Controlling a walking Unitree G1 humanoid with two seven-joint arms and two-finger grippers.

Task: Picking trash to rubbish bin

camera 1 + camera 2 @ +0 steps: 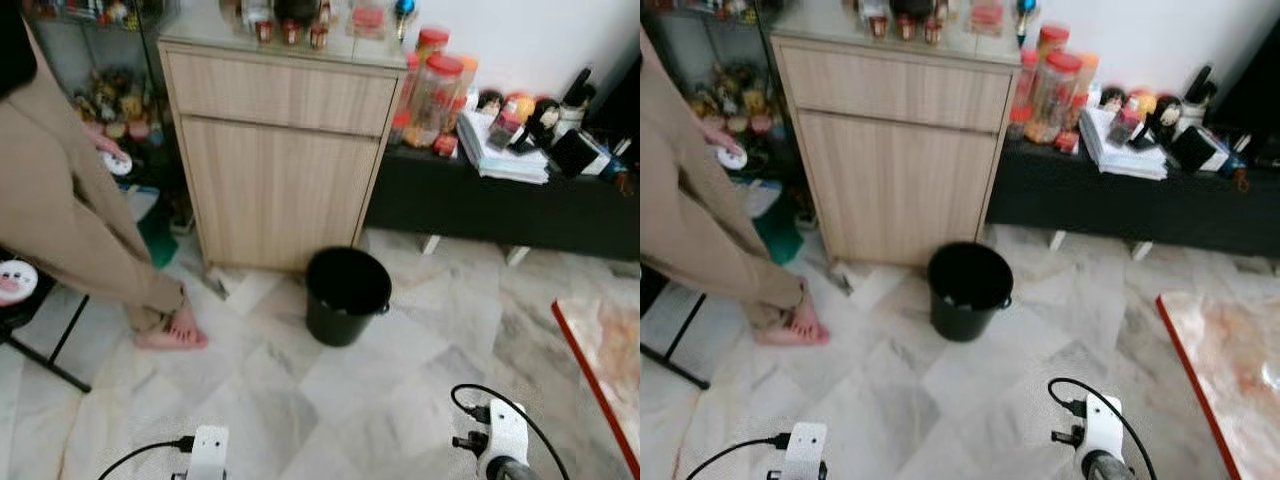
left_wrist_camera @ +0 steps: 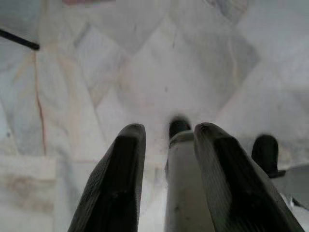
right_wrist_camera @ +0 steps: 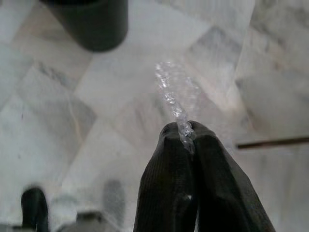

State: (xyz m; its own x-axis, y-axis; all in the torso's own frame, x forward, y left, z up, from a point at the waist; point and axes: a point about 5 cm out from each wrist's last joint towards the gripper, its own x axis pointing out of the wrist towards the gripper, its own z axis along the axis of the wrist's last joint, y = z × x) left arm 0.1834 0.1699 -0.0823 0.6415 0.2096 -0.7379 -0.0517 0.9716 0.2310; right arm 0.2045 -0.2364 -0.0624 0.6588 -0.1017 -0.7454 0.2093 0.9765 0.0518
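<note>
A black rubbish bin [image 1: 345, 293] stands on the marble floor in front of a wooden cabinet [image 1: 280, 150]. In the right wrist view my right gripper [image 3: 184, 130] is shut on a strip of clear crinkled plastic wrap [image 3: 175, 92] that sticks out past the fingertips. It hangs above the floor, with the bin [image 3: 91, 21] a short way ahead. My left gripper [image 2: 166, 133] is open over bare floor, nothing between its fingers. Both wrists show at the bottom of the eye views, left [image 1: 208, 450] and right [image 1: 500, 435].
A person in beige trousers stands at the left, bare foot [image 1: 175, 330] on the floor near the cabinet. A low black bench [image 1: 500, 205] with jars and books runs along the right wall. A red-edged surface [image 1: 605, 360] is at the right. A black chair leg [image 1: 45, 360] is at the left.
</note>
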